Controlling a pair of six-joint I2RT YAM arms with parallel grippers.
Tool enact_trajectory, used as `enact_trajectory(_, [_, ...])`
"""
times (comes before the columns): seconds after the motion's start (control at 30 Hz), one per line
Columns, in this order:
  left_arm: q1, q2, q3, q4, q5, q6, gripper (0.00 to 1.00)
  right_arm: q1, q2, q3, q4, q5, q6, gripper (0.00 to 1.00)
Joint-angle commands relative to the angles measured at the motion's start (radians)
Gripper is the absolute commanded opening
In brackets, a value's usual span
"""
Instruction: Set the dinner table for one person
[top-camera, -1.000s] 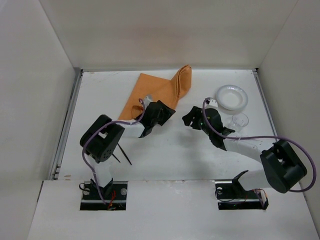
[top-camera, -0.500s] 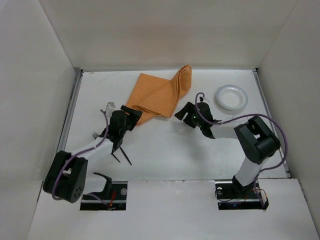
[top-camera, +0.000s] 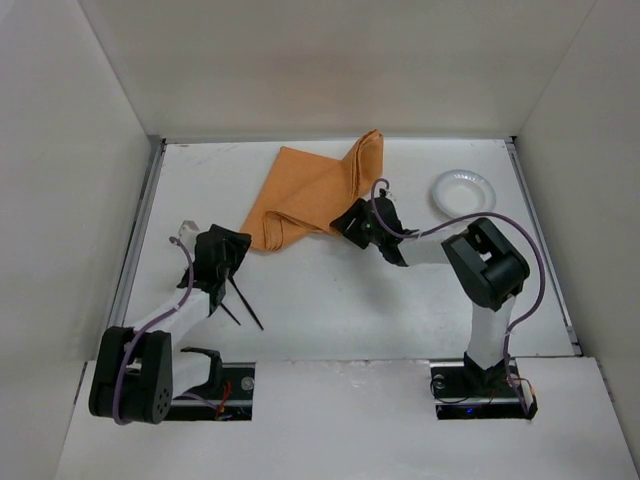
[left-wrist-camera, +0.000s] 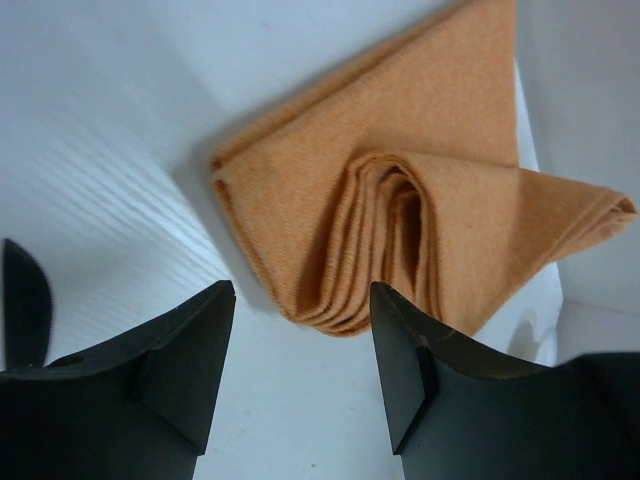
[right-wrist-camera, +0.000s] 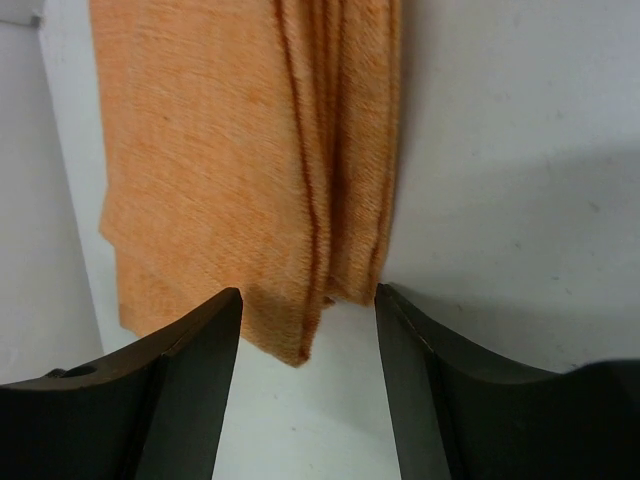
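Step in hand, as I'm judging it: flattening the orange placemat (top-camera: 315, 185). It's lying bunched on the dinner table (top-camera: 330, 300) toward the middle of the far edge, w/ one flap doubled over along its right side. Both arms are pointing at it. L gripper (left-wrist-camera: 298, 325) is hovering low off the mat's near-left corner, fingers spread w/ nothing between them, the layered fold facing it just ahead. R gripper (right-wrist-camera: 310, 305) is sitting at the mat's near-right corner, jaws likewise apart & empty, the stacked fold edges lining up w/ the gap; can't tell if it's touching cloth. White plate (top-camera: 463, 192) is sitting near the far-right corner, apart from the mat. Thin dark utensils (top-camera: 245, 305), prob cutlery but too small to tell which, are lying toward the near-left corner beside the L arm.

Next move is prob calling for each gripper pinching one corner, top layer only on the folded side. Then both are pulling apart and toward the near edge so the mat is lying flat & centred. Risk: grabbing all layers at once, so the fold is just dragging along. Plate & utensils aren't placed yet, so the task is looking early
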Motion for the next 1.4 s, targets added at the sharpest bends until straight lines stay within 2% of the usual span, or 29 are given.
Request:
enact_trajectory(0.0, [0.028, 0.023, -0.021, 0.005, 0.021, 0.014, 0.54, 0.019, 0.002, 0.028, -0.004, 0.02, 0.034, 0.61])
enact_trajectory(0.37, [0.05, 0.073, -0.013, 0.007, 0.008, 0.048, 0.54, 0.028, 0.002, 0.081, -0.145, 0.072, 0.035, 0.58])
enact_trajectory(0.4, [0.05, 0.089, -0.012, 0.011, 0.005, 0.048, 0.54, 0.028, 0.003, 0.084, -0.149, 0.072, 0.035, 0.56])
enact_trajectory(0.47, [0.05, 0.118, 0.001, 0.022, 0.016, 0.048, 0.54, 0.028, 0.008, 0.087, -0.148, 0.065, 0.043, 0.45])
enact_trajectory(0.57, [0.055, 0.133, 0.011, 0.027, 0.018, 0.057, 0.54, 0.028, 0.018, 0.101, -0.146, 0.057, 0.046, 0.38])
enact_trajectory(0.73, [0.061, 0.175, 0.024, 0.05, 0.03, 0.056, 0.54, 0.029, 0.02, 0.112, -0.136, 0.056, 0.046, 0.15])
enact_trajectory(0.83, [0.064, 0.181, 0.028, 0.05, 0.031, 0.059, 0.54, 0.029, -0.008, 0.092, -0.096, 0.066, 0.037, 0.09])
enact_trajectory(1.0, [0.075, 0.201, 0.042, 0.05, 0.034, 0.056, 0.54, 0.029, -0.099, 0.023, -0.019, 0.059, -0.003, 0.06])
enact_trajectory(1.37, [0.056, 0.302, 0.083, 0.085, 0.024, 0.037, 0.49, -0.043, -0.474, -0.207, -0.148, 0.102, -0.14, 0.06])
